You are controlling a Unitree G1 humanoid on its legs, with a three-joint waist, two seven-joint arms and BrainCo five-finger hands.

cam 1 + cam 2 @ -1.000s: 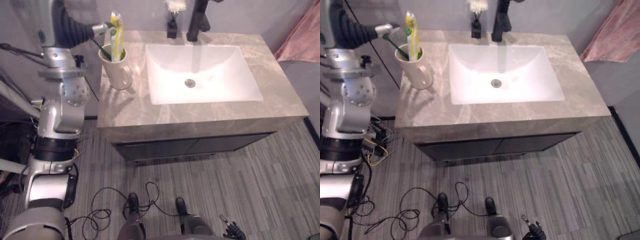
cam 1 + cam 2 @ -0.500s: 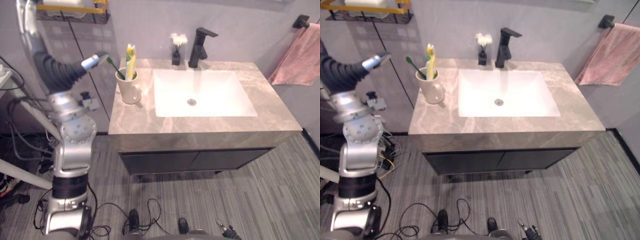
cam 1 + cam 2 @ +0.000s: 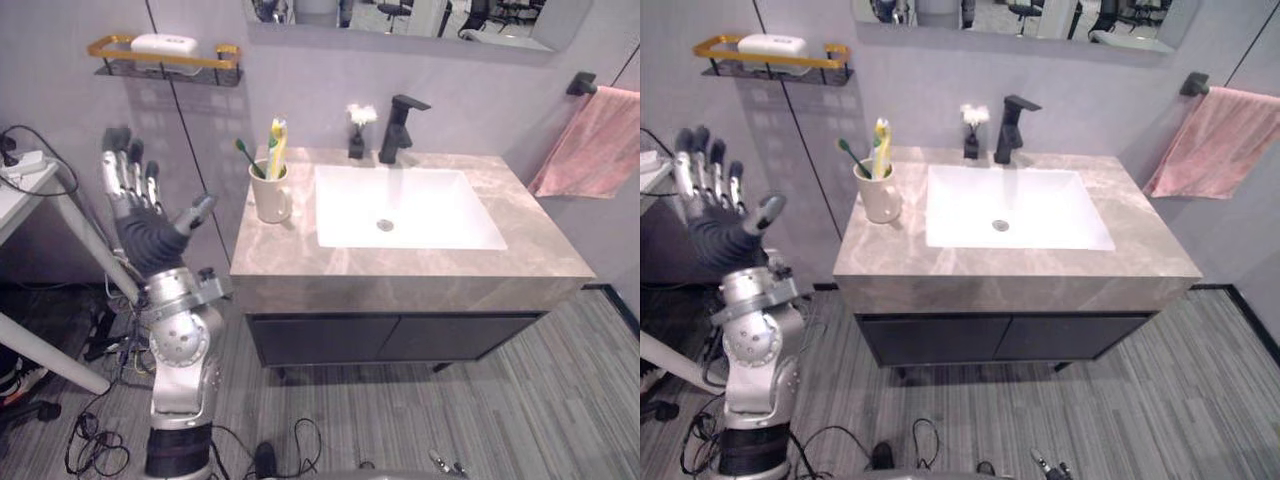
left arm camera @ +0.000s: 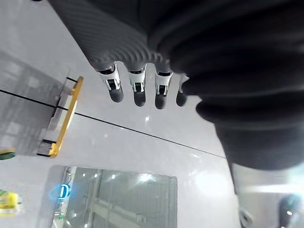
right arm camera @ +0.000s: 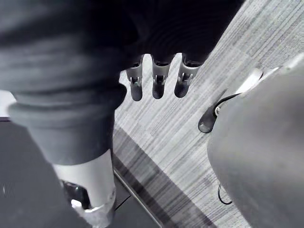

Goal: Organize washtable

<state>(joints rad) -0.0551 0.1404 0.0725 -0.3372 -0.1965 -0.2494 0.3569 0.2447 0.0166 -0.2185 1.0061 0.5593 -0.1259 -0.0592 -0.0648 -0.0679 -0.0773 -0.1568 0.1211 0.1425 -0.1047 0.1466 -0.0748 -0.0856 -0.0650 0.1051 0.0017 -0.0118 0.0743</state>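
Left hand (image 3: 140,215), fingers splayed and empty, left of washtable (image 3: 300,272). Cup (image 3: 268,194) on washtable holds toothbrush (image 3: 246,157), probably toothpaste (image 3: 276,140). Right hand (image 5: 157,85) relaxed, empty.

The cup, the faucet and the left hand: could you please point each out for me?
cup (image 3: 268,200), left eye view, on its cream side wall.
faucet (image 3: 393,135), left eye view, on its black upright body.
left hand (image 3: 150,238), left eye view, on its dark ribbed cover.

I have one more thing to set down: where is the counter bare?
Bare: the counter strip in front of the sink, the stretch right of the sink, and the corner in front of the cup. Crowded: the back edge, where the cup, vase and faucet stand.
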